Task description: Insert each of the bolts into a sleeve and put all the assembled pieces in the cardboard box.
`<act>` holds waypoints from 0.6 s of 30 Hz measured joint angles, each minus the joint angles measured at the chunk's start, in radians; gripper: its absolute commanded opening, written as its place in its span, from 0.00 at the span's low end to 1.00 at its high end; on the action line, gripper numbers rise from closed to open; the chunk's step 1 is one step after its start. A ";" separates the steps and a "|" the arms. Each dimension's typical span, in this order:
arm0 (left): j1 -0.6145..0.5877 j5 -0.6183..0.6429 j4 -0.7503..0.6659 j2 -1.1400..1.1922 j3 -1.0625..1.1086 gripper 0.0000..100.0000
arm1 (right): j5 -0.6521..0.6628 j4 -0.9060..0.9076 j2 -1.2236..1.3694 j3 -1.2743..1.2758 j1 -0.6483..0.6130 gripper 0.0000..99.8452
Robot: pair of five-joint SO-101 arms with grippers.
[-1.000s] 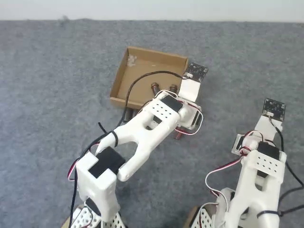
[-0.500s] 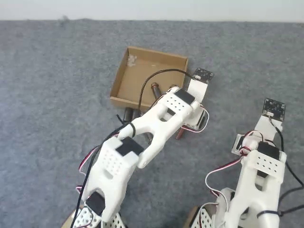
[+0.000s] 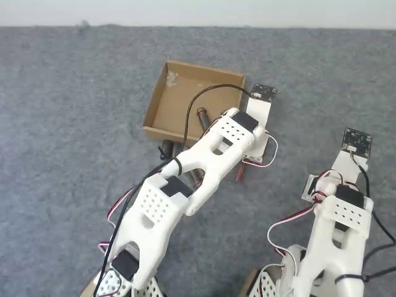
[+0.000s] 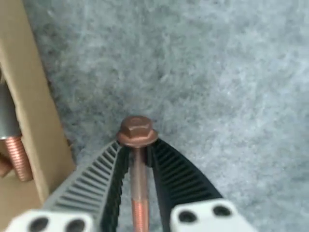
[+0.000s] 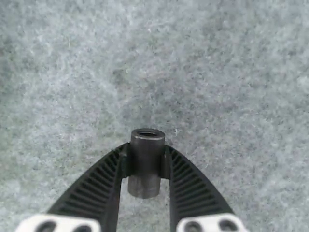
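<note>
Grey carpet [image 3: 62, 93]; left claw [image 4: 136, 146] grips bolt [image 4: 137, 132], right claw [image 5: 146, 149] grips sleeve [image 5: 145, 166].

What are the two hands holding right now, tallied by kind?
bolt: 1, in the left hand
sleeve: 1, in the right hand
Total: 2

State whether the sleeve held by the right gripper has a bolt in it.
Empty: the sleeve, clamped in the right gripper, shows an open bore.
</note>
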 measured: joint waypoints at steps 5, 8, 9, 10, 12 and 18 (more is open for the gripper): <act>-0.002 -0.005 0.049 -0.008 -0.005 0.01 | 0.000 -0.011 -0.002 0.012 0.000 0.01; -0.002 -0.005 0.107 -0.051 -0.003 0.01 | 0.000 -0.012 -0.002 0.012 -0.002 0.01; -0.005 -0.005 0.123 -0.075 0.008 0.01 | 0.000 -0.012 -0.002 0.012 -0.002 0.01; -0.011 -0.005 0.126 -0.107 0.025 0.01 | 0.000 -0.012 -0.002 0.012 -0.002 0.01; -0.025 -0.005 0.126 -0.172 0.072 0.01 | 0.000 -0.012 -0.002 0.012 -0.002 0.01; -0.025 -0.055 0.126 -0.420 0.264 0.01 | 0.000 -0.031 -0.002 0.025 -0.002 0.01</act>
